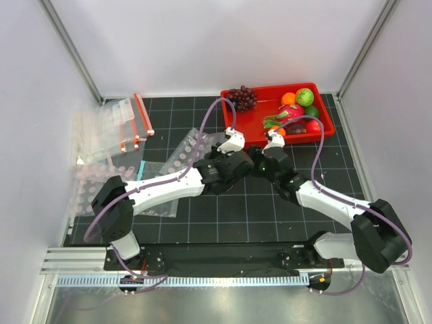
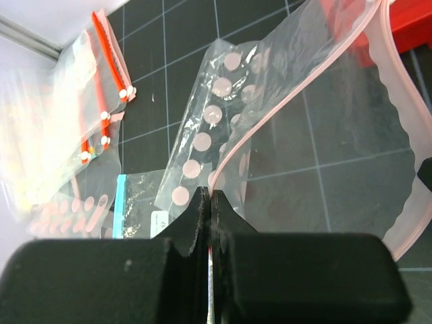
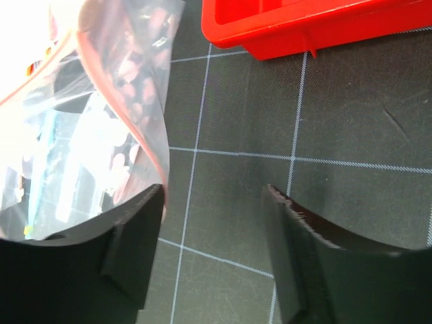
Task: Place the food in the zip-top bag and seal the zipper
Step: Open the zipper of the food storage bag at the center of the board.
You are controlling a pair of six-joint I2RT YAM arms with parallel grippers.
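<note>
Pink-rimmed plastic is pinched flat in my left gripper (image 2: 208, 199): its fingers are clamped on the bag (image 2: 324, 135), whose mouth hangs open above the mat (image 3: 337, 121). My right gripper (image 3: 214, 192) has its fingers apart and empty, just beside that mouth. The food (image 1: 297, 111) lies in the red tray (image 3: 283, 27) beyond.

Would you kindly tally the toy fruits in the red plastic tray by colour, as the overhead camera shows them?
In the red plastic tray:
dark purple grape bunch: 1
orange round fruit: 1
green round fruits: 2
pink dragon fruit: 1
red round fruit: 1
dark fruit: 1
Total: 7; an orange scrap at the near rim is unclear, uncounted.
</note>
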